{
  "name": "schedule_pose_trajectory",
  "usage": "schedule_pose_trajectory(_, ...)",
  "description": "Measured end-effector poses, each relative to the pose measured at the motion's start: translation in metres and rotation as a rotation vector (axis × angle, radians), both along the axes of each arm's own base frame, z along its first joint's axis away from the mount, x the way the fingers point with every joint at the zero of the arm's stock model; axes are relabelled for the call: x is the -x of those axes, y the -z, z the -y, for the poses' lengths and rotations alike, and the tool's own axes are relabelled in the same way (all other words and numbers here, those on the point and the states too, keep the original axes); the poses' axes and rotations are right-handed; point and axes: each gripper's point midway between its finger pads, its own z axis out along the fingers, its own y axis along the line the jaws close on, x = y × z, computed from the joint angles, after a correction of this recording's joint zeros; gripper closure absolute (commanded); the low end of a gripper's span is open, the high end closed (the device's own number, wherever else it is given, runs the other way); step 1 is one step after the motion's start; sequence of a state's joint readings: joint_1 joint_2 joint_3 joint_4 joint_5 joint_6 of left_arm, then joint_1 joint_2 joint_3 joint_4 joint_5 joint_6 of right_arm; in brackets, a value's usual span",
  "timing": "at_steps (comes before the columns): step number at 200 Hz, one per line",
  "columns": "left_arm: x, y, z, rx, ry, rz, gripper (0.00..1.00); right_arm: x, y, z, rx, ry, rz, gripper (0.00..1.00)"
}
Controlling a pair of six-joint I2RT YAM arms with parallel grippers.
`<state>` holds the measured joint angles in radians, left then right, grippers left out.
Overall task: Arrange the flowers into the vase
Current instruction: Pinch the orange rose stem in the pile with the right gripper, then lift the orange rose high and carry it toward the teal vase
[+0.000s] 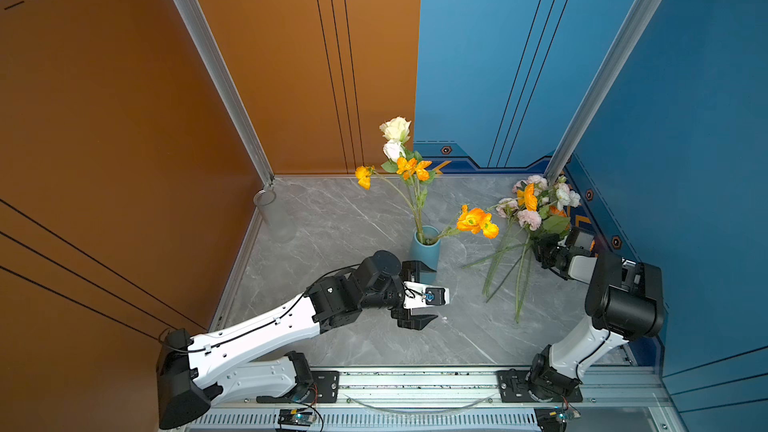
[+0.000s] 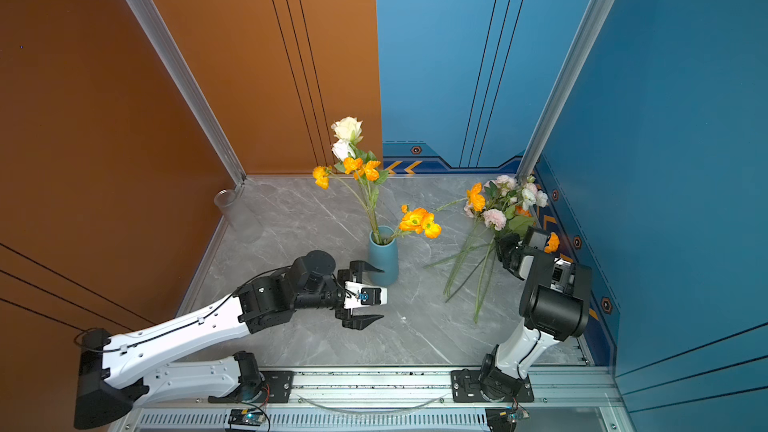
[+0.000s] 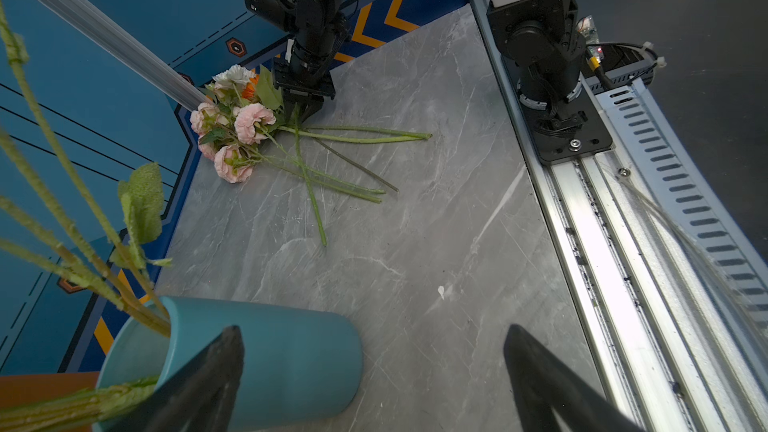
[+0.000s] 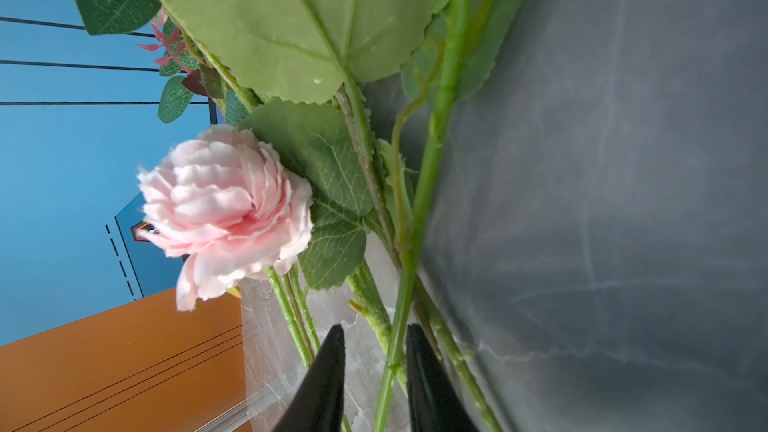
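Note:
A blue vase (image 1: pixel 424 249) (image 2: pixel 383 259) (image 3: pixel 270 359) stands mid-table and holds white and orange flowers (image 1: pixel 409 168) (image 2: pixel 359 168). My left gripper (image 1: pixel 435 294) (image 2: pixel 382 294) (image 3: pixel 374 329) is wide open just in front of the vase; one finger is beside its wall and nothing is between the jaws. More flowers (image 1: pixel 528 218) (image 2: pixel 494 218) (image 3: pixel 253 122) lie in a bunch at the right, with pink, white and orange blossoms toward the back corner. My right gripper (image 1: pixel 536 243) (image 2: pixel 498 243) (image 3: pixel 300 112) (image 4: pixel 375 328) is down on their stems, closed in around a thin green stem (image 4: pixel 415 218).
A clear glass cylinder (image 1: pixel 272 214) (image 2: pixel 237 214) stands in the back left corner. Orange and blue walls close in the table on three sides. The metal rail (image 1: pixel 415 380) carrying both arm bases runs along the front edge. Loose stems fan out toward the table's middle.

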<state>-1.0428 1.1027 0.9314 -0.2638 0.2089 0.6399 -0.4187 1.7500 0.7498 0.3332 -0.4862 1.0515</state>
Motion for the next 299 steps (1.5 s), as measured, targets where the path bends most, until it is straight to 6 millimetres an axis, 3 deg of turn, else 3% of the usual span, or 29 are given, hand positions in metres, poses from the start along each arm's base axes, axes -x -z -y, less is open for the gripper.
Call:
schedule_pose_trajectory(84,0.002,0.002,0.002,-0.006,0.006,-0.003,0.02,-0.015,0.0,0.005,0.014,-0.002,0.005,0.79)
schedule_pose_trajectory(117,0.004,0.004,0.002,-0.012,0.014,-0.002,0.02,-0.016,0.01,0.003,0.004,-0.005,-0.016,1.0)
schedule_pose_trajectory(163,0.004,0.004,0.002,-0.016,0.016,0.006,0.02,-0.016,-0.002,-0.003,0.016,-0.016,0.006,1.0)
schedule_pose_trajectory(184,0.004,0.004,0.003,-0.017,0.016,0.007,0.02,-0.011,-0.034,-0.01,0.043,-0.03,0.059,1.0)
schedule_pose_trajectory(226,0.005,0.005,0.002,-0.023,0.017,0.009,0.02,0.003,-0.127,-0.03,0.156,-0.081,0.22,1.0)
schedule_pose_trajectory(299,0.004,0.001,-0.001,-0.016,0.007,0.022,0.02,0.037,-0.289,-0.085,0.452,-0.22,0.442,1.0)
